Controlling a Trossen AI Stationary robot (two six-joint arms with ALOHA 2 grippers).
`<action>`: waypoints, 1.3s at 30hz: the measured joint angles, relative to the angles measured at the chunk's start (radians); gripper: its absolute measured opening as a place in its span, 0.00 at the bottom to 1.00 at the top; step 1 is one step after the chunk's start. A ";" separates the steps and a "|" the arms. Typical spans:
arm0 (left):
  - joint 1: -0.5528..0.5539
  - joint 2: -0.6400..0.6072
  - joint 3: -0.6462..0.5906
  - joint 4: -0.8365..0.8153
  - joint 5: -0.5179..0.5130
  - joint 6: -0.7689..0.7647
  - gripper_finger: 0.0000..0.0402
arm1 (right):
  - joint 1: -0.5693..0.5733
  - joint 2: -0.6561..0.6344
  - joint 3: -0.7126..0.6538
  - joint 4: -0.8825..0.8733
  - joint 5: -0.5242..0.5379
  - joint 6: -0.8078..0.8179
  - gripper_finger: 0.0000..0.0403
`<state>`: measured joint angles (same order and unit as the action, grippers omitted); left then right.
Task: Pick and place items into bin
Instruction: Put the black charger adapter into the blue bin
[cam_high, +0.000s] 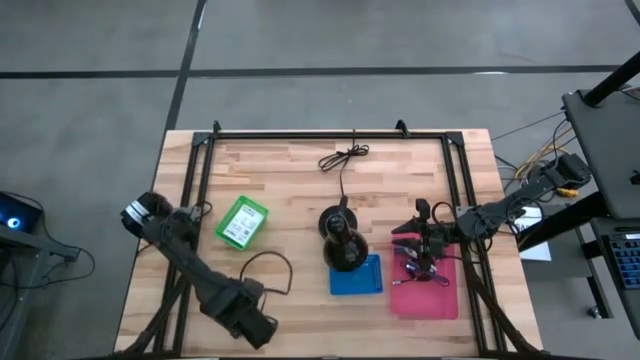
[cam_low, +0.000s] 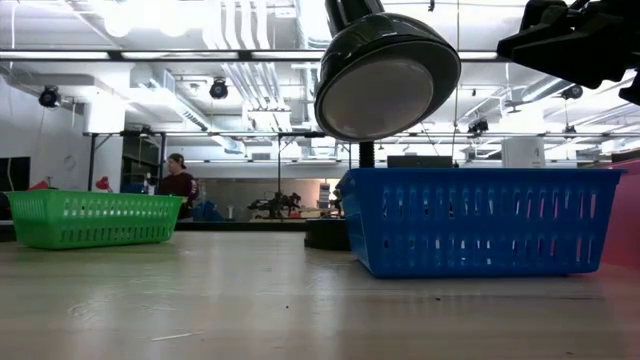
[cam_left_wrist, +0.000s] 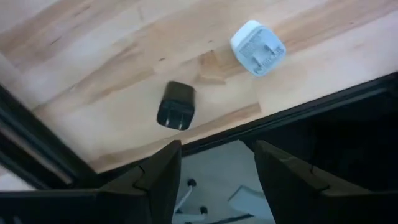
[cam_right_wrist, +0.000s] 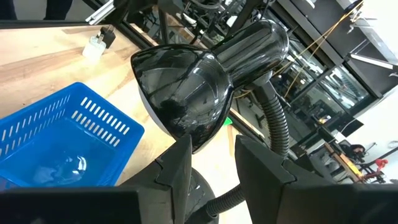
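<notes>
Your left pincer (cam_left_wrist: 211, 180) hangs over the bench's (cam_high: 290, 170) near left corner, past the green bin (cam_high: 241, 221). Its fingers (cam_left_wrist: 163, 177) stand apart with nothing between them. Just ahead of it, near the bench edge, lie two small plug adapters: a black one (cam_left_wrist: 176, 105) and a white one (cam_left_wrist: 257, 48), close together but not touching.

Your right pincer (cam_high: 425, 243) sits above the pink tray (cam_high: 437, 296) at the right side of the bench, where a tangle of small items (cam_high: 418, 268) lies. From its wrist view, the fingers (cam_right_wrist: 177, 168) show a narrow gap, and you cannot tell whether anything is held in it.

The black desk lamp (cam_high: 342, 243) stands mid-bench, its shade (cam_right_wrist: 180, 96) leaning over the blue bin (cam_high: 357, 274). In the right wrist view the floor of the blue bin is hard to make out, and you cannot tell whether the bin holds something clear or only light shows there. The lamp's cord (cam_high: 343, 158) runs toward the far edge.

In the low view, a person (cam_low: 178, 185) shows in the room behind the green bin.
</notes>
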<state>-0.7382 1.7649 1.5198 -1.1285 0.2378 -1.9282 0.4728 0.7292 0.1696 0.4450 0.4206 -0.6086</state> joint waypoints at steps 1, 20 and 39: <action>-0.010 0.000 -0.002 0.004 -0.014 -0.003 0.47 | 0.000 0.000 0.000 0.000 0.000 0.002 0.28; -0.095 0.000 -0.220 0.227 0.045 -0.077 0.47 | 0.000 0.000 0.000 0.001 0.000 0.003 0.28; -0.095 0.000 -0.297 0.256 0.049 0.024 0.47 | 0.000 0.000 0.000 0.000 0.000 0.005 0.28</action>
<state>-0.8330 1.7649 1.2232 -0.8722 0.2864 -1.9041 0.4725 0.7292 0.1696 0.4454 0.4206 -0.6041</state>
